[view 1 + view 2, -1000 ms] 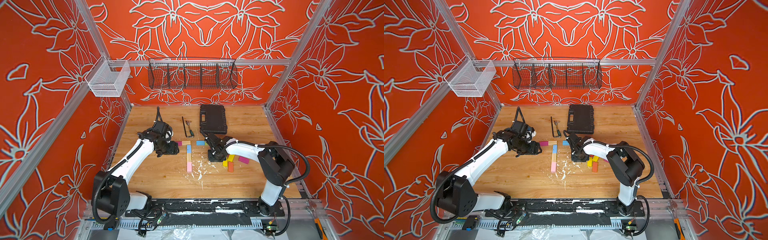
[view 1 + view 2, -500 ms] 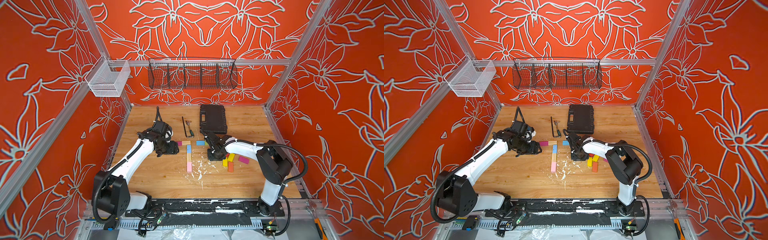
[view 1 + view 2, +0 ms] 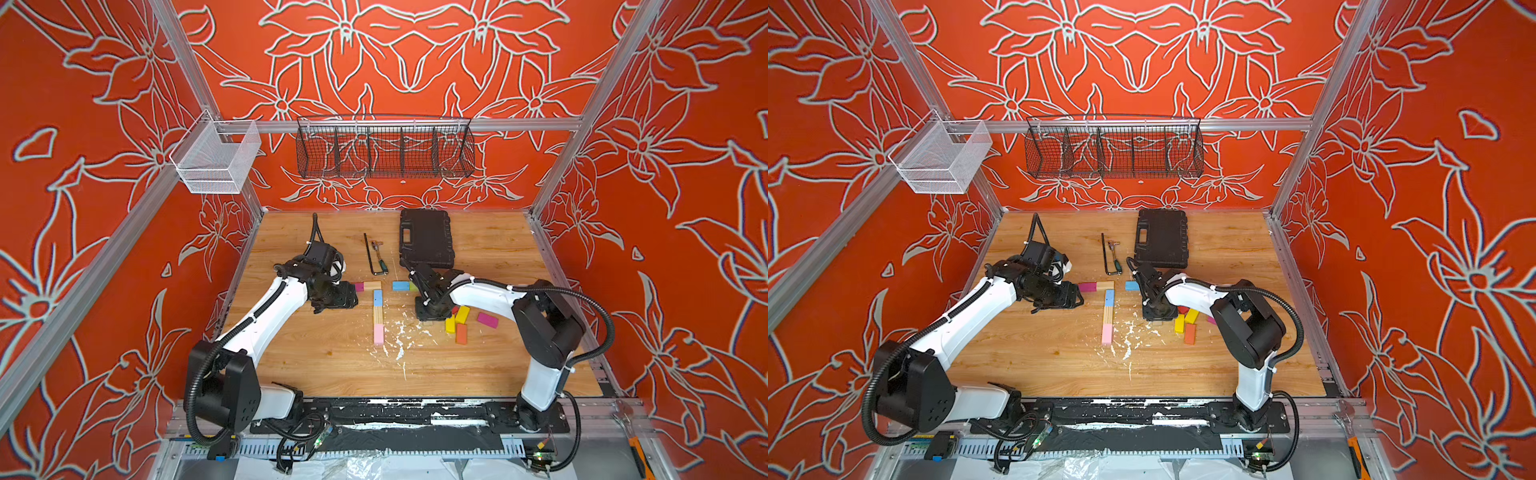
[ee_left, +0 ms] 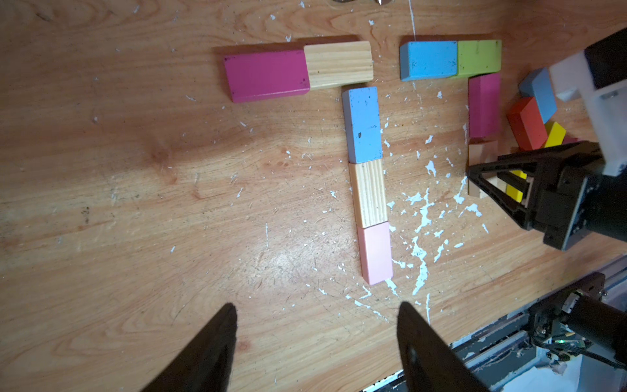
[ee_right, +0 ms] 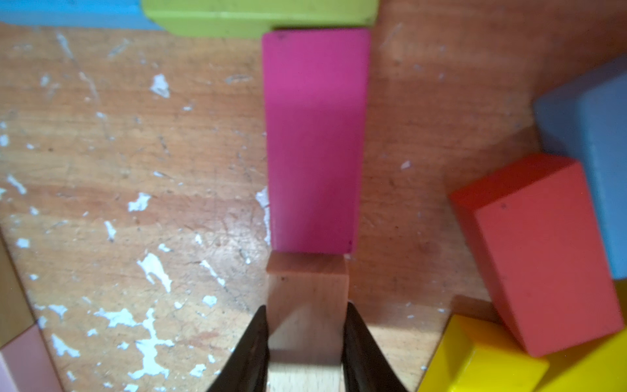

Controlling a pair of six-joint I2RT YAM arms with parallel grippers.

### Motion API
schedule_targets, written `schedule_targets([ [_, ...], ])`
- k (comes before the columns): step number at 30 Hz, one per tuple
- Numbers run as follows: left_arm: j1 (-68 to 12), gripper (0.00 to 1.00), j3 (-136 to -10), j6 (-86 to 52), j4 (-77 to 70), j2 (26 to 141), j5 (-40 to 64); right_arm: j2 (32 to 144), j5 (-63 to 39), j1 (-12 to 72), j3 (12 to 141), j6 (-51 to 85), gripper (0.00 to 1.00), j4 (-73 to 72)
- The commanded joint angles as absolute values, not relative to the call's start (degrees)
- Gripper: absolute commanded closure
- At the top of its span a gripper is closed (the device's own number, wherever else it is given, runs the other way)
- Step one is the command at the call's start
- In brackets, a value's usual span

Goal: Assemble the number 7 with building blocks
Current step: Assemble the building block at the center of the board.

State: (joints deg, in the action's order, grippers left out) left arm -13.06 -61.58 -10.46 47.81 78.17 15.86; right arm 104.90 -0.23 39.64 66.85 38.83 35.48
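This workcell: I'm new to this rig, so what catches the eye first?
Orange flower-patterned walls surround the wooden table. Mid-table lies a finished number 7 of five building blocks. Beside it, the right gripper clasps a plain wood block abutting a magenta block.

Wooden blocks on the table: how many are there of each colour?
Magenta rectangular wooden blocks: 3
Blue wooden blocks: 3
Plain wood blocks: 3
Yellow wooden blocks: 2
Pale pink wooden block: 1
Green wooden block: 1
Red wooden block: 1
Orange wooden block: 1
Total: 15
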Motion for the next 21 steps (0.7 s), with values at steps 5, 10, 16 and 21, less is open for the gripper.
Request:
schedule_targets([
  [5,-12.5,0.28,-61.9,-10.0,47.6,78.8,17.6,99.4,-0.2,39.5,64.6,40.3,0.38,35.3],
  [10,-12.4,0.28,-61.9,-10.0,47.6,78.6,17.7,92.2,-4.2,40.4,61.3,45.5,0.21,31.4],
  [16,-12.4,0.28,-61.9,-10.1,47.5,78.2,17.9,81.7,-8.4,42.9,51.8,58.9,0.13,19.6],
  [21,-12.4,0.28,-61.7,-10.2,47.4,77.7,18.1,77.8,-7.9,46.6,43.6,70.6,0.13,5.9],
])
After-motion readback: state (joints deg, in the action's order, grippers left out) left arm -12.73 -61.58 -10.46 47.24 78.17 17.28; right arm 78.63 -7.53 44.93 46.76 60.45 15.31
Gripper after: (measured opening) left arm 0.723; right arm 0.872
